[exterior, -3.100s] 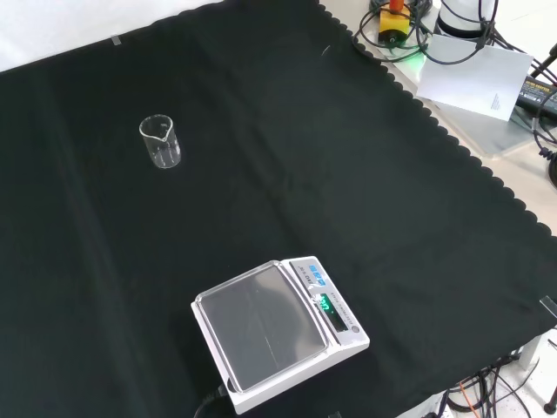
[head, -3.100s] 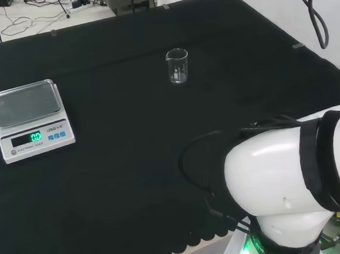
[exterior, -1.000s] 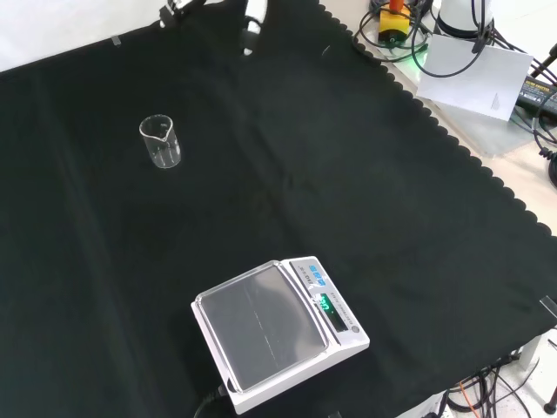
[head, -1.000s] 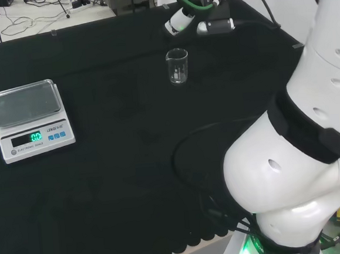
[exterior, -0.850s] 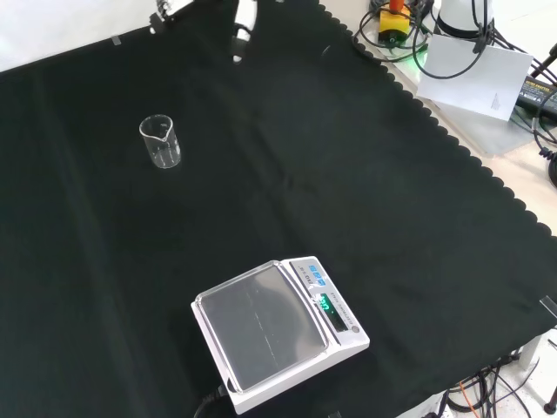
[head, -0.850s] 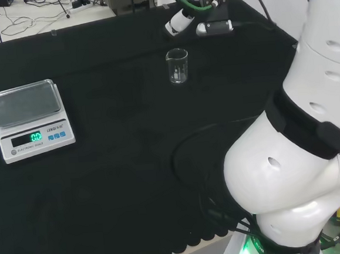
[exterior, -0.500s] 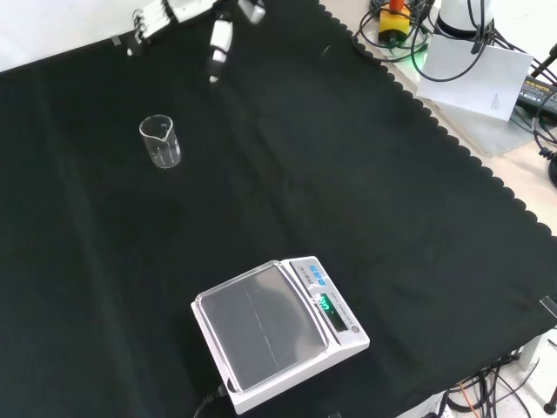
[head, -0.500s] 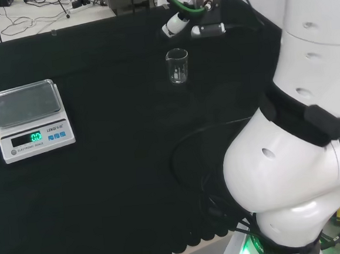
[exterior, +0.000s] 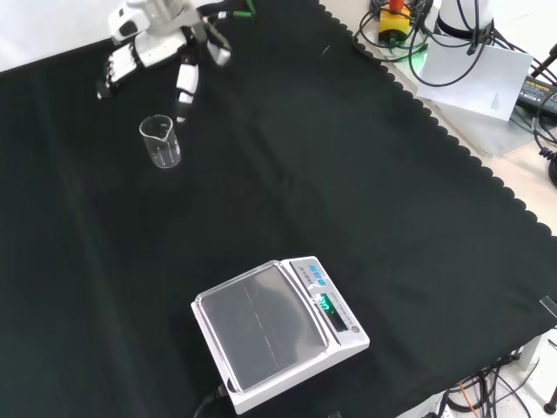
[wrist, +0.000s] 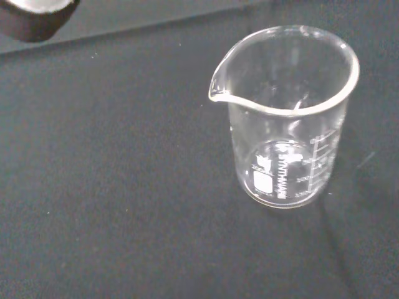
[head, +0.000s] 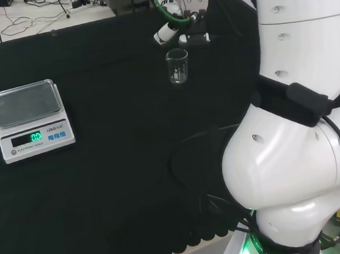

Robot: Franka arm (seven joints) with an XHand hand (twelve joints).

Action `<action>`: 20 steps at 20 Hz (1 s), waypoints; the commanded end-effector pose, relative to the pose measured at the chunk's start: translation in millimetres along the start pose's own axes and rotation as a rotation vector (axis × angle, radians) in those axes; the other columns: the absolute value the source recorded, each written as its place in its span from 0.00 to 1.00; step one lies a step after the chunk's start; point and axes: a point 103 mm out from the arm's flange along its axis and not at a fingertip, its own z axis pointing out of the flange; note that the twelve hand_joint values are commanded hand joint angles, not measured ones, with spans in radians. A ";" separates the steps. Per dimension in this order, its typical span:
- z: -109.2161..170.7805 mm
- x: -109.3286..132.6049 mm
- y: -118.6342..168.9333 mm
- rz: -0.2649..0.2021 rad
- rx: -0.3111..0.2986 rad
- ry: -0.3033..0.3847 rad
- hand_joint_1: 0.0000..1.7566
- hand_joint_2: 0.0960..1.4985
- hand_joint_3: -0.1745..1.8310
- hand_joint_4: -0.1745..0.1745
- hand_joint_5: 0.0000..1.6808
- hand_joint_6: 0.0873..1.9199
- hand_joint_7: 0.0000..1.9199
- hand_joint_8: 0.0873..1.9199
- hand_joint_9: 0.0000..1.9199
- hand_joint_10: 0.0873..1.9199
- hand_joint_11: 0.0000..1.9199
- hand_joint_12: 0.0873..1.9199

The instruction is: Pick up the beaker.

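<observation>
A small clear glass beaker [head: 177, 66] stands upright and empty on the black cloth [head: 118, 137]; it also shows as the beaker [exterior: 161, 141] in the front view and close up as the beaker [wrist: 287, 118] in the wrist view. The black and white hand [exterior: 152, 45] hovers just above and beyond the beaker in the front view, fingers [exterior: 185, 83] spread and straight, holding nothing. In the head view the hand [head: 177, 29] is just behind the beaker, apart from it.
A white digital scale [head: 29, 117] with a metal pan sits at the left in the head view, and as the scale [exterior: 274, 331] near the front edge in the front view. The arm's large white links [head: 294, 135] fill the right of the head view. Cables and paper [exterior: 474, 70] lie beyond the cloth's scalloped edge.
The hand has come down and left in the front view, from the cloth's far edge to just above the beaker. Beaker and scale have not moved.
</observation>
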 end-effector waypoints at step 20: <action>106.4 -17.2 23.4 0.080 0.172 0.061 0.37 0.46 0.18 0.50 0.08 0.00 0.03 0.32 0.04 0.41 0.00 0.45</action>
